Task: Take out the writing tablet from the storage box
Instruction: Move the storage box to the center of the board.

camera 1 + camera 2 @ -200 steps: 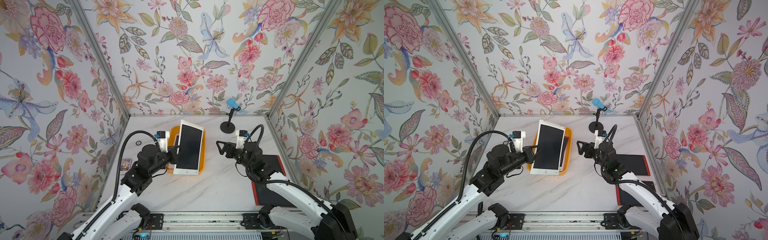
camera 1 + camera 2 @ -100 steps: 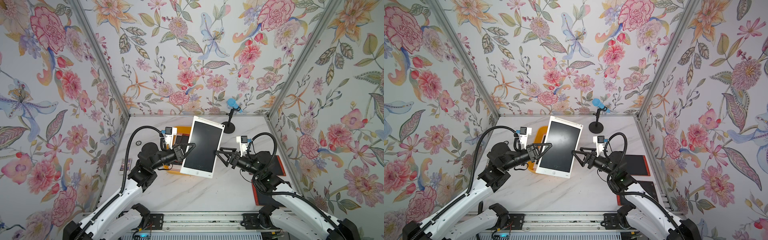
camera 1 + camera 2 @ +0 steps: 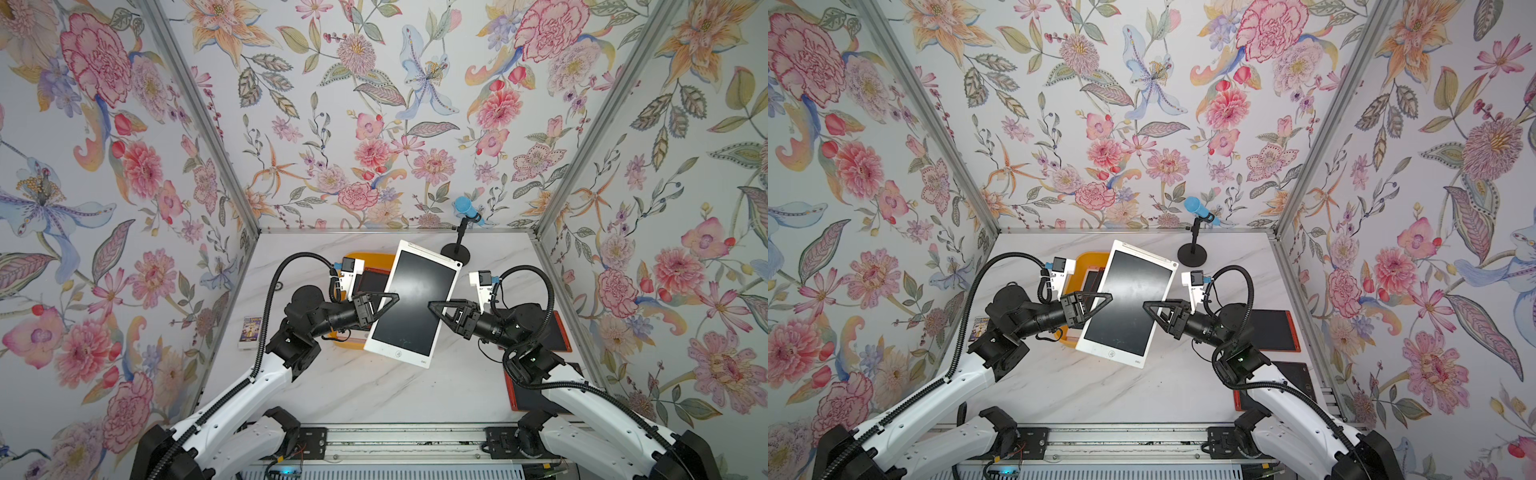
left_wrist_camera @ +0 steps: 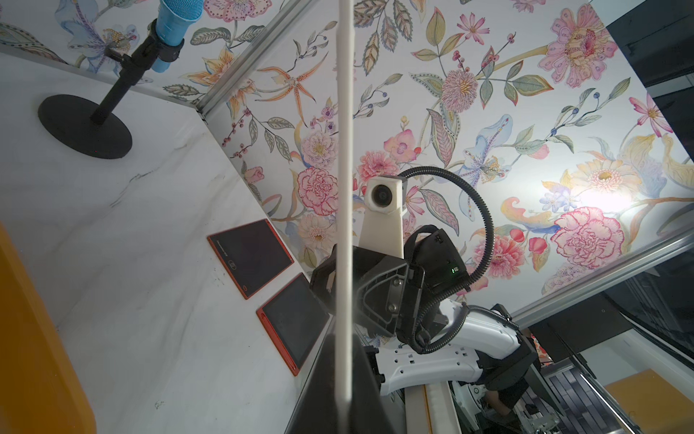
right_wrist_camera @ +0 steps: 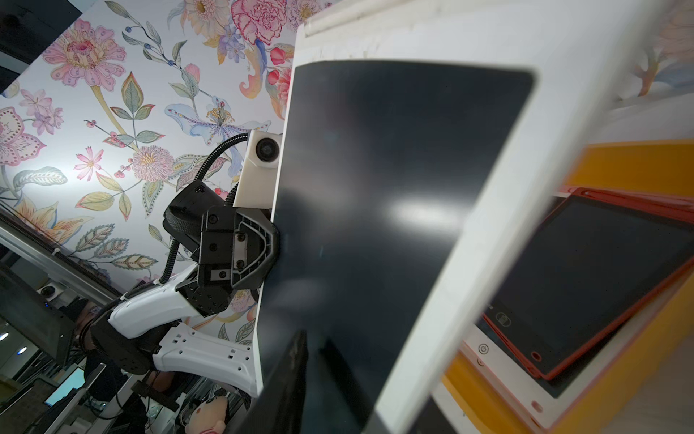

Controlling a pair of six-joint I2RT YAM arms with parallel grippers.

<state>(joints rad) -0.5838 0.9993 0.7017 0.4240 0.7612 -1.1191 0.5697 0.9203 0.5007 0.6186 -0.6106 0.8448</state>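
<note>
Over marbled tabletop (image 3: 374,386), flat white writing tablet (image 3: 413,307) (glossy screen (image 3: 422,286)), left gripper (image 3: 390,300) clamping it, right gripper (image 3: 434,307) hold unclear

The white writing tablet (image 3: 1125,307) hung tilted above the tabletop (image 3: 1100,395), its dark screen facing up. The left end effector (image 3: 1105,296) was clamped on the tablet's left edge. The right end effector (image 3: 1148,306) reached its right edge, its grip unclear. The orange storage box (image 3: 1090,258) lay partly under the tablet's left side. A microphone stand (image 3: 1192,253) stood beyond its far right corner, and red-framed tablets (image 3: 1273,330) lay well to its right.
</note>
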